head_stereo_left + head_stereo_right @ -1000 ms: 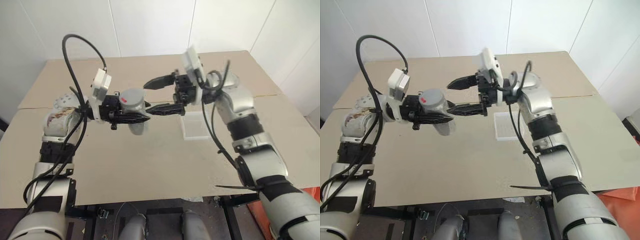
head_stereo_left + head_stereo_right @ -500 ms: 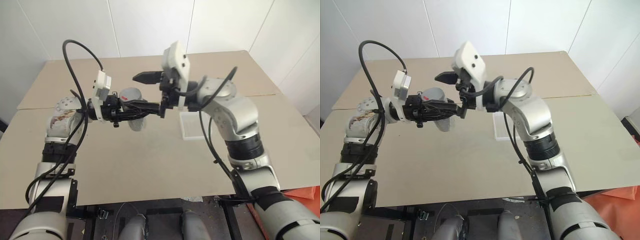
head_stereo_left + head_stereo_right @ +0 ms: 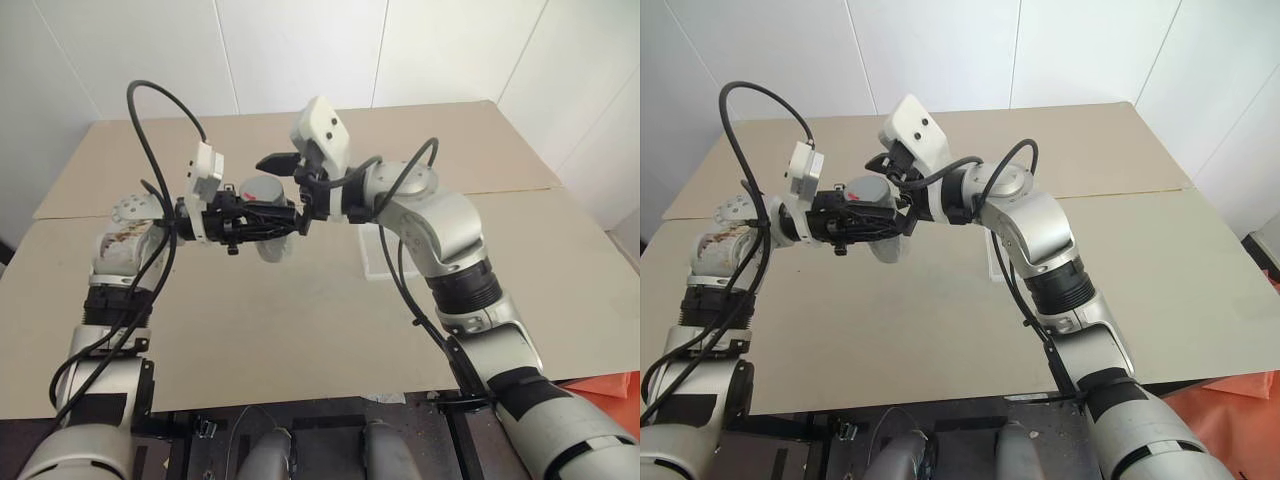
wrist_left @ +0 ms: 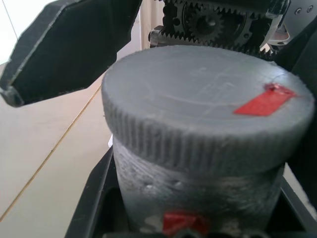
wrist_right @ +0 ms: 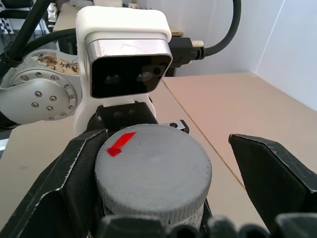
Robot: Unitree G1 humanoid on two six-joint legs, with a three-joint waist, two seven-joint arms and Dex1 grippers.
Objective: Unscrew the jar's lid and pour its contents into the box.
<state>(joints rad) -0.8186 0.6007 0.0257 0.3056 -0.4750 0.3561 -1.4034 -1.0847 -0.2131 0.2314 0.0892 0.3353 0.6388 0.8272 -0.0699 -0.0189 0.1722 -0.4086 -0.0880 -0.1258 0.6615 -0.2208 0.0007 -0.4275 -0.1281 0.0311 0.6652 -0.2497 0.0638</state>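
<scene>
My left gripper (image 3: 280, 221) is shut on the jar (image 3: 270, 245) and holds it above the table. In the left wrist view its frosted body (image 4: 198, 193) sits between my black fingers (image 4: 91, 198). The grey ribbed lid (image 5: 153, 168), marked with a red strip, is on the jar (image 4: 208, 104). My right gripper (image 5: 163, 148) stands open around the lid, one finger (image 5: 64, 188) close against its rim and the other (image 5: 272, 173) well apart from it. The box (image 3: 378, 258) lies on the table, partly hidden behind my right arm. The contents cannot be made out.
The beige tabletop (image 3: 300, 330) runs wide around both arms, with a seam across its middle. White walls stand behind its far edge. The left wrist's white camera block (image 5: 124, 59) and its cable sit just behind the jar.
My right gripper has swung to the left and turned at the wrist, so its open fingers now flank the lid. The left gripper and the jar have stayed put.
</scene>
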